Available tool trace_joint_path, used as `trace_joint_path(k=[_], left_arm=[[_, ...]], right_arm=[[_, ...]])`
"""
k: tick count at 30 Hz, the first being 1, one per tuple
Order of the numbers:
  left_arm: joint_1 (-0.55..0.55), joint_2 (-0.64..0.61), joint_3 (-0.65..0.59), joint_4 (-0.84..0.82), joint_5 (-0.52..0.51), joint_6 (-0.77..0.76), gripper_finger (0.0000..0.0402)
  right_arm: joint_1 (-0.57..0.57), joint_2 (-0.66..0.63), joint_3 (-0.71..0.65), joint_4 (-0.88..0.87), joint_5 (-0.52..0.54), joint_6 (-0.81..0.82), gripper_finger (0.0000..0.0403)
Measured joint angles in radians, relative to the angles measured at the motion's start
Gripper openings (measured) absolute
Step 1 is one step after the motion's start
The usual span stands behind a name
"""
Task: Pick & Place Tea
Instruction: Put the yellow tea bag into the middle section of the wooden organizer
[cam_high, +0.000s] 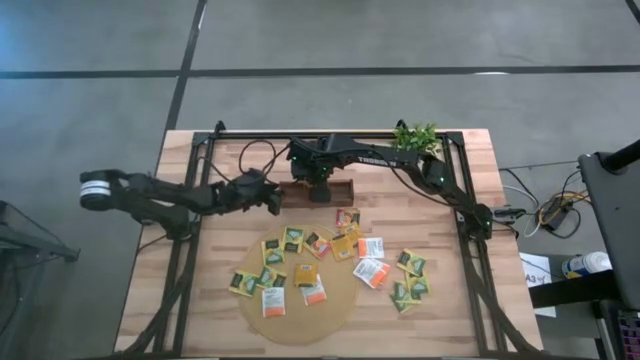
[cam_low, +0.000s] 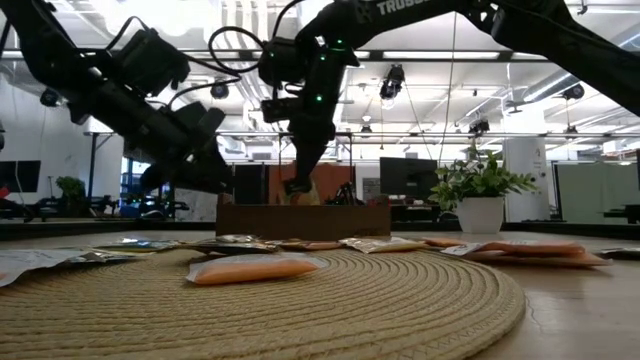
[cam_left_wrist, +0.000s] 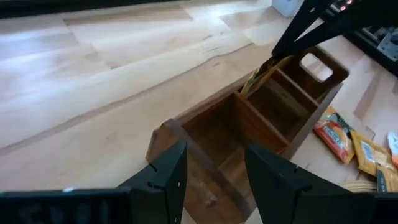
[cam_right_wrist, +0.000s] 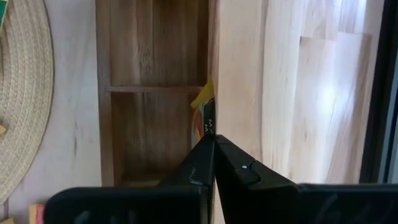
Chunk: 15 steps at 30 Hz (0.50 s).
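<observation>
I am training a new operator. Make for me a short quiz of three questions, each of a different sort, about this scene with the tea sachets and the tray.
1. True or false: the right claw is shut on a yellow tea sachet above the tray.
2. Multiple choice: where is the left claw? A) over the round mat; B) near the tray's end, open and empty; C) beside the plant.
3. Fill in: most loose sachets lie on or around the round ____.

Key: 1 true; 2 B; 3 mat.
</observation>
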Motion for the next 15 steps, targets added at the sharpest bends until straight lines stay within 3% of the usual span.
trace_joint_path(k=[15], left_arm=[[0.0, -0.05, 0.004, -0.07, -0.002, 0.013, 0.0154]], right_arm=[[-0.024, -0.001, -0.002, -0.047, -0.002, 0.048, 0.0009]])
